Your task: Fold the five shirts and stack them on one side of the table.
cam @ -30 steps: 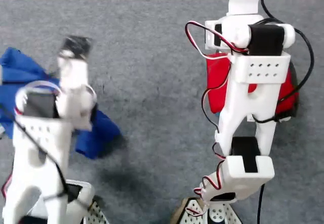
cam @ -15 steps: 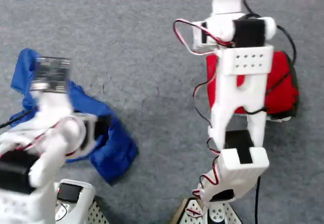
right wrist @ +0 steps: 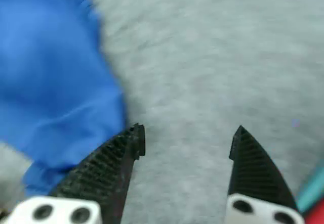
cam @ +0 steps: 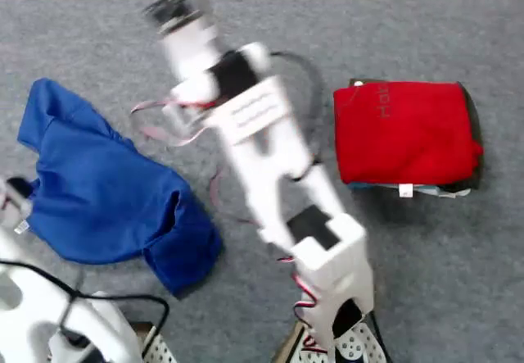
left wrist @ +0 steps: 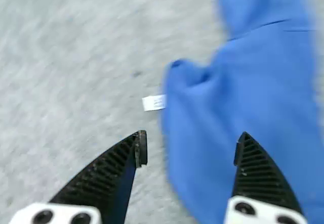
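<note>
Left gripper (left wrist: 191, 144) gapes over crumpled blue shirt (left wrist: 263, 82).

Crumpled blue shirt (cam: 106, 191); folded red-topped stack (cam: 405, 133).

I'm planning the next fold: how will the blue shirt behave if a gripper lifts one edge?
Probably floppy: the blue shirt lies rumpled in soft folds, so it would likely drape and sag from one pinch. It looks thin and light. On the fuzzy grey table, pushing may bunch it rather than slide it.
</note>
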